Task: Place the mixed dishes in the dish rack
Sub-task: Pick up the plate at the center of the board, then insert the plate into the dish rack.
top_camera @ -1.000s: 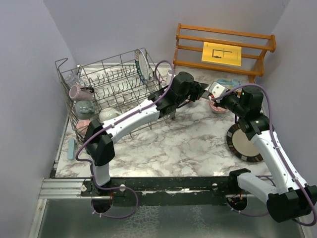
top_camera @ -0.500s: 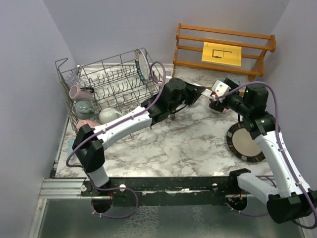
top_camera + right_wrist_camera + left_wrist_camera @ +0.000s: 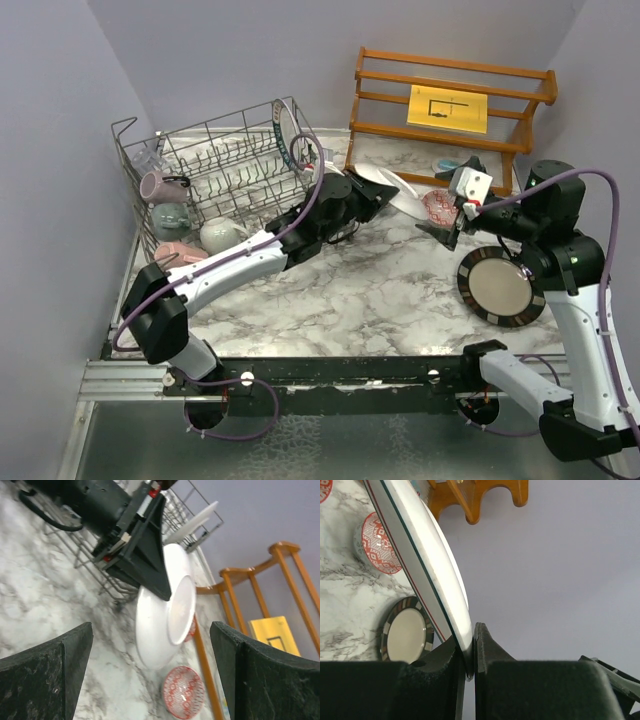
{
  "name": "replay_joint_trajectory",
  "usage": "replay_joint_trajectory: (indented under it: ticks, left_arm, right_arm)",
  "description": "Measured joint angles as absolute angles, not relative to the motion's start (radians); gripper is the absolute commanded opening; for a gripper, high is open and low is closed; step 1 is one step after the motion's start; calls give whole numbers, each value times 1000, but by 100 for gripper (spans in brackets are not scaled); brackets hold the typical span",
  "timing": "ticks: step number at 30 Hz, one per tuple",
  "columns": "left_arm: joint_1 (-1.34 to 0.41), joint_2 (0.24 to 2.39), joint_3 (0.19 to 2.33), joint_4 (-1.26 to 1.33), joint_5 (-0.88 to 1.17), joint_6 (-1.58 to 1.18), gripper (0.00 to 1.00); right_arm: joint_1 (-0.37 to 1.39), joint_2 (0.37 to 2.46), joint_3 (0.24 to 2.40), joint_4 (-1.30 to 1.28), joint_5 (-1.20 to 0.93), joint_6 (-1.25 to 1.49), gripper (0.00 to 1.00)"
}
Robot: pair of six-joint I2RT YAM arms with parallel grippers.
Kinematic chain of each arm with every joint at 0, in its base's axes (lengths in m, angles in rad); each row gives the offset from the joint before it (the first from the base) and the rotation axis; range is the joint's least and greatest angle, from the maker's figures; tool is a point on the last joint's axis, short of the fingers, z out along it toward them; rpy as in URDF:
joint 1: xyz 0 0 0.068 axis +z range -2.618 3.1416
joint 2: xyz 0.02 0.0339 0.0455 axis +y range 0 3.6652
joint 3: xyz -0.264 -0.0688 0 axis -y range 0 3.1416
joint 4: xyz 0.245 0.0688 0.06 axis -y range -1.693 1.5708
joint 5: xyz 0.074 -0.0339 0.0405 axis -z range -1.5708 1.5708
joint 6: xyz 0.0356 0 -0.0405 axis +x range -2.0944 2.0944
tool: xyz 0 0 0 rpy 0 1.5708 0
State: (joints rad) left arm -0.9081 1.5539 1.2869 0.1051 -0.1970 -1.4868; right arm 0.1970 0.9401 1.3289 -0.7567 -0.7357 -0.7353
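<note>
Left wrist cam has the left gripper (image 3: 468, 652) pinched tight on the rim of a round white plate with a thin dark edge line (image 3: 427, 565), held tilted on edge. From above, the big grey wire dish rack (image 3: 215, 127) sits just left of the plate, so the left arm's the nearer one. I'd say the plate's edge needs lining up with the tine rows. Meanwhile the right gripper (image 3: 452, 205) hangs wide open and empty.

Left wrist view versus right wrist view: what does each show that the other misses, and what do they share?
Only left wrist: the dark-rimmed plate, lying flat. Only right wrist: the dish rack and the yellow card. Both: the left gripper shut on the white plate at its rim, a red bowl, the wooden shelf.
</note>
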Motion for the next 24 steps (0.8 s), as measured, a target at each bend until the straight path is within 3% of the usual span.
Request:
replay_joint_trajectory:
  ticks: [5, 10, 18, 24]
  left_arm:
    - [-891, 1486, 1219, 159, -172, -1380, 0]
    - [-839, 1399, 1159, 178, -131, -1284, 0]
    - [-654, 1317, 1164, 108, -11, -1185, 0]
    - [-468, 1316, 1237, 12, 186, -1146, 0]
  right_arm:
    - [174, 920, 1328, -790, -831, -656, 100]
    - [41, 920, 1267, -720, -885, -512, 100]
    - [-88, 952, 1011, -454, -984, -311, 100]
    - [-131, 974, 789, -310, -1019, -255, 100]
